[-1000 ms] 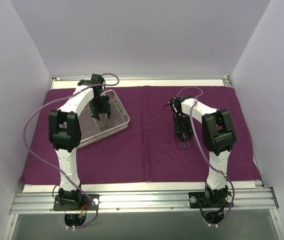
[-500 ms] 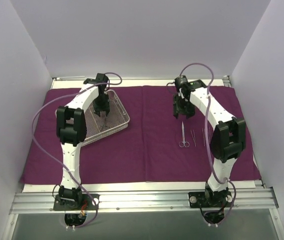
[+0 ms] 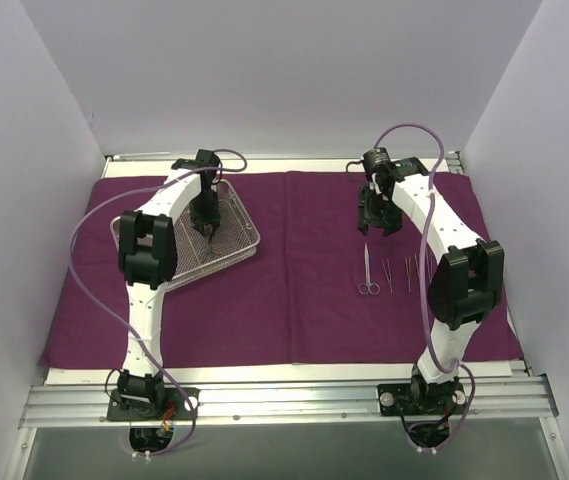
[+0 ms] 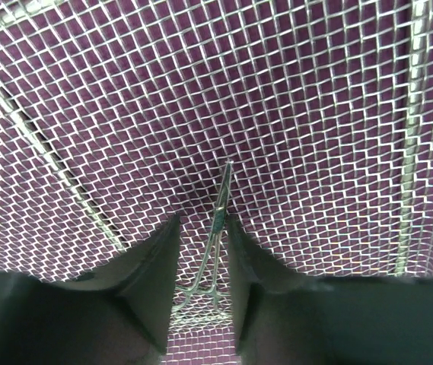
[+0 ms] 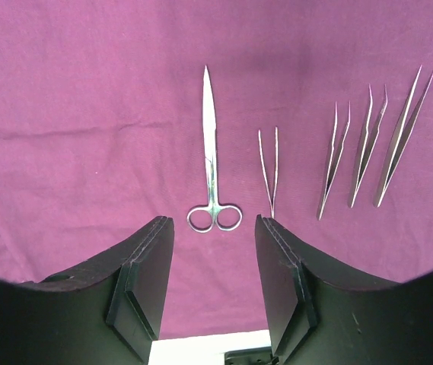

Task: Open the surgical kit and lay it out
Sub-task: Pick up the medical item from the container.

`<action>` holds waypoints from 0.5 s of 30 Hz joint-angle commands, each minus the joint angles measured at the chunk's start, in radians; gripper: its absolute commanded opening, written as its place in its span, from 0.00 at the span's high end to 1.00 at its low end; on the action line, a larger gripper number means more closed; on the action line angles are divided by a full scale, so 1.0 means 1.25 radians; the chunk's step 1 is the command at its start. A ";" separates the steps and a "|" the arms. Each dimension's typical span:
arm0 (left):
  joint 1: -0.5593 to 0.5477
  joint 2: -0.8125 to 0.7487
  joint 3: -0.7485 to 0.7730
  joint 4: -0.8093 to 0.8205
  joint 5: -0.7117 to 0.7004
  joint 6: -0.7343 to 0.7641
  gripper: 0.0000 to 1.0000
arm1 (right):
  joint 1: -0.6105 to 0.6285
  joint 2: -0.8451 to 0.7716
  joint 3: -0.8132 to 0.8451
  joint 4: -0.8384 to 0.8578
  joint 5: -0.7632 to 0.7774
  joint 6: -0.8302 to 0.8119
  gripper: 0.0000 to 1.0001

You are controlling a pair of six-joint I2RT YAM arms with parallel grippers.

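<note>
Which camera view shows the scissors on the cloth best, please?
The right wrist view: the scissors lie whole and large, tip to rings, beyond the right gripper. The top view shows them tiny beside the tweezers. The left wrist view shows only the tray and another tool.

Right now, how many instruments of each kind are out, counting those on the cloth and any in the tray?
Scissors: 1
Tweezers: 4
Ring-handled instrument, over the mesh tray: 1
Total: 6
</note>
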 commanded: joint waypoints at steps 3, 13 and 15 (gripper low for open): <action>0.007 0.046 0.028 -0.028 -0.019 0.018 0.84 | -0.001 -0.047 0.004 -0.045 0.010 -0.017 0.53; 0.021 -0.109 0.089 -0.064 -0.015 0.036 0.98 | -0.002 0.029 0.167 -0.022 -0.132 -0.089 0.53; 0.020 -0.152 0.087 -0.068 -0.003 0.037 0.98 | 0.000 0.043 0.192 -0.002 -0.176 -0.095 0.53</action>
